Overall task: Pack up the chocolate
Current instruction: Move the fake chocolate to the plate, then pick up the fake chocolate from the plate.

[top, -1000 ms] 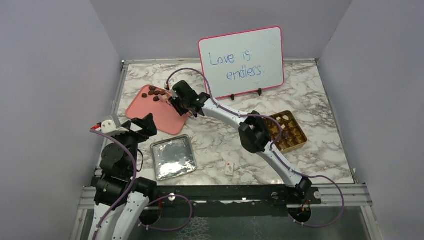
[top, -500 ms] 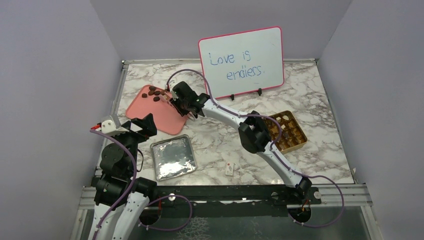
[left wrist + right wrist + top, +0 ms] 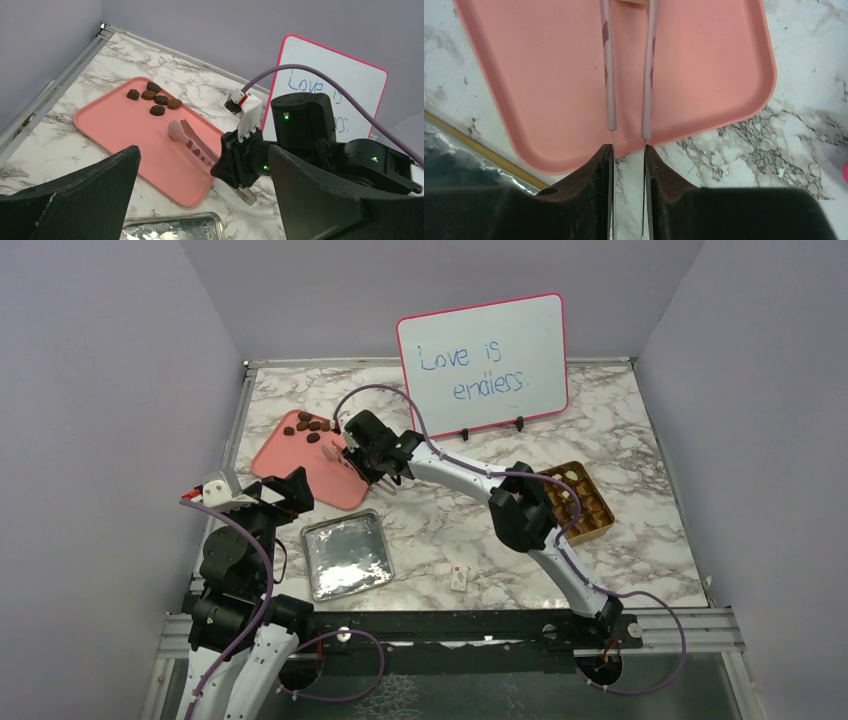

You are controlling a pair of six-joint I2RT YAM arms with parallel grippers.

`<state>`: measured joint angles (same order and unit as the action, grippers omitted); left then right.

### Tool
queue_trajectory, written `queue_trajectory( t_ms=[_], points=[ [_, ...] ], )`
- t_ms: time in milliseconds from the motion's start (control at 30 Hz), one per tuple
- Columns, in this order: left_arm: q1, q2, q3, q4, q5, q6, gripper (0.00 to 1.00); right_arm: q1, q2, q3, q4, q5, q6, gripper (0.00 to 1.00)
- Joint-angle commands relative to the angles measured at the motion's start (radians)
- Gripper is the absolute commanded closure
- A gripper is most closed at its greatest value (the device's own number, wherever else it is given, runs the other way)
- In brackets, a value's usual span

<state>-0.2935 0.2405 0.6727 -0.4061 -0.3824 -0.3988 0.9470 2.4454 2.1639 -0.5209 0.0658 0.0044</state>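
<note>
Several dark brown chocolates [image 3: 311, 427] lie in a cluster at the far end of the pink tray [image 3: 300, 468]; they also show in the left wrist view [image 3: 154, 100]. My right gripper [image 3: 372, 454] is shut on pink tongs [image 3: 192, 143], whose arms [image 3: 610, 75] reach over the tray, short of the chocolates. A small tan patch shows between the tong arms at the top edge of the right wrist view; I cannot tell what it is. My left gripper [image 3: 290, 490] is open and empty near the left table edge. The right gripper's fingers [image 3: 599, 165] are at the tray's near edge.
A gold compartment box [image 3: 597, 523] with a few pieces stands at the right. A foil-lined square tin [image 3: 345, 556] lies in front of the tray. A small white tag [image 3: 459, 578] lies near the front. A whiteboard [image 3: 483, 364] stands at the back.
My right gripper with the tongs has drawn back a little from the chocolates, toward the near side. The right elbow has shifted right. The left arm has not moved.
</note>
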Motion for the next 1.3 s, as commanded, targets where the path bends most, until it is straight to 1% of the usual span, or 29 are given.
queue_trajectory(
  t_ms=[0, 400, 600, 833, 933, 1267],
  points=[
    [0.007, -0.005, 0.007, 0.015, -0.006, 0.005, 0.01, 0.009, -0.094, -0.039, -0.057, 0.015, 0.051, 0.70],
    [0.006, -0.007, 0.004, 0.016, 0.001, -0.001, 0.01, 0.012, -0.203, -0.168, -0.108, 0.013, 0.086, 0.70],
    [0.007, -0.006, 0.003, 0.020, 0.005, 0.000, 0.01, 0.018, -0.195, -0.130, -0.168, 0.018, 0.097, 0.69],
    [0.007, -0.010, 0.005, 0.020, 0.008, 0.001, 0.01, 0.032, -0.214, -0.156, -0.237, 0.073, 0.118, 0.69],
    [0.007, -0.014, 0.003, 0.019, 0.012, 0.000, 0.01, 0.038, -0.223, -0.165, -0.240, 0.083, 0.120, 0.69],
    [0.007, -0.012, 0.004, 0.018, 0.011, 0.000, 0.01, 0.046, -0.199, -0.122, -0.266, 0.121, 0.108, 0.69]
  ],
)
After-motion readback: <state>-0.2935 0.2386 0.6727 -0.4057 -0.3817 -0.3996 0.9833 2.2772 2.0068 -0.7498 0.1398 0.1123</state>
